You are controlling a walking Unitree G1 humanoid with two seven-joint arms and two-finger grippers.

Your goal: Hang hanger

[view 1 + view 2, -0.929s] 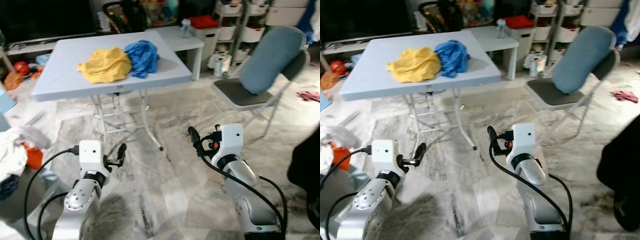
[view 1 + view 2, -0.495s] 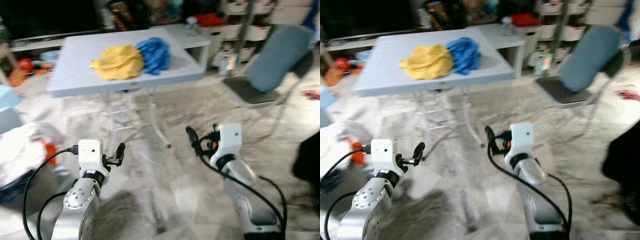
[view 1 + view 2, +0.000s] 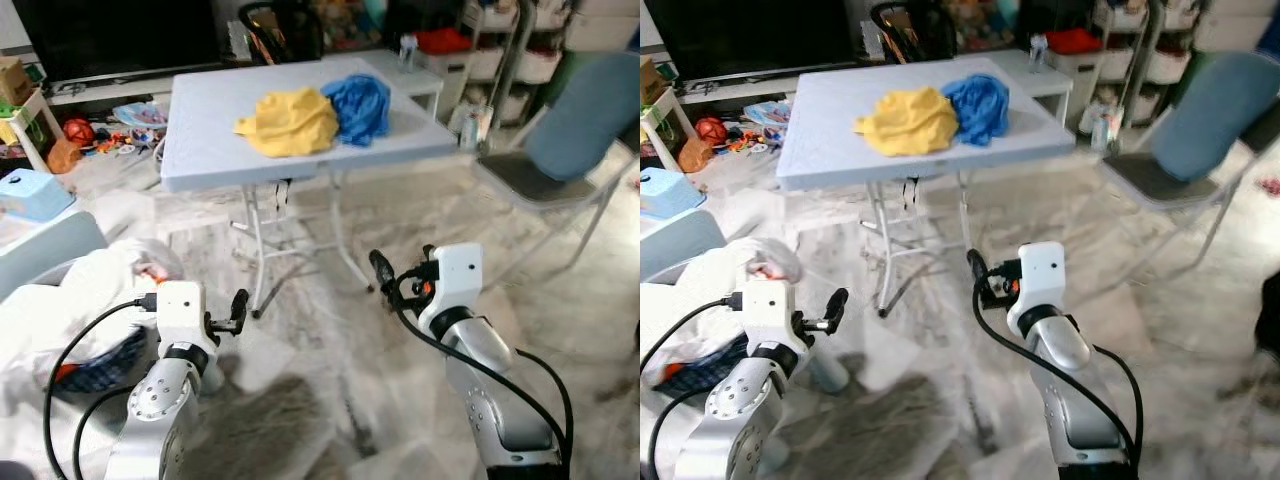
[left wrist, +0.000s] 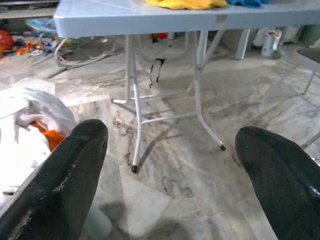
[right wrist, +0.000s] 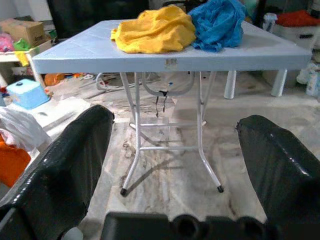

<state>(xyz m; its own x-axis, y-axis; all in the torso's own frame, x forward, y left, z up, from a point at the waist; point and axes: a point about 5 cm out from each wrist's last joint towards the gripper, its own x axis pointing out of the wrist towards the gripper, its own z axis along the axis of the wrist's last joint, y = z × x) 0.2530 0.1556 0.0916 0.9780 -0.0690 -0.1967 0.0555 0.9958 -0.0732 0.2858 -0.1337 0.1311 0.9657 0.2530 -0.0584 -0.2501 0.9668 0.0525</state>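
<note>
A grey folding table (image 3: 210, 140) stands ahead with a yellow garment (image 3: 290, 120) and a blue garment (image 3: 360, 103) bunched on its top. I cannot make out a hanger. My left gripper (image 3: 238, 308) is held low over the marble floor, open and holding nothing. My right gripper (image 3: 383, 277) is held a little higher, near the table's legs (image 3: 340, 240), also open with nothing in it. Both wrist views look between wide-apart fingers (image 4: 60, 190) (image 5: 280, 165) at the table's underside.
A blue-grey folding chair (image 3: 570, 130) stands to the right of the table. A pile of white laundry over a basket (image 3: 60, 310) lies at my left. A light blue box (image 3: 30, 195), toys and a dark TV are at the back left, storage shelves (image 3: 500, 60) at the back right.
The camera has swung left, so the table and chair sit further right in the picture and more of the laundry pile has come into view. Both arms hold the same pose.
</note>
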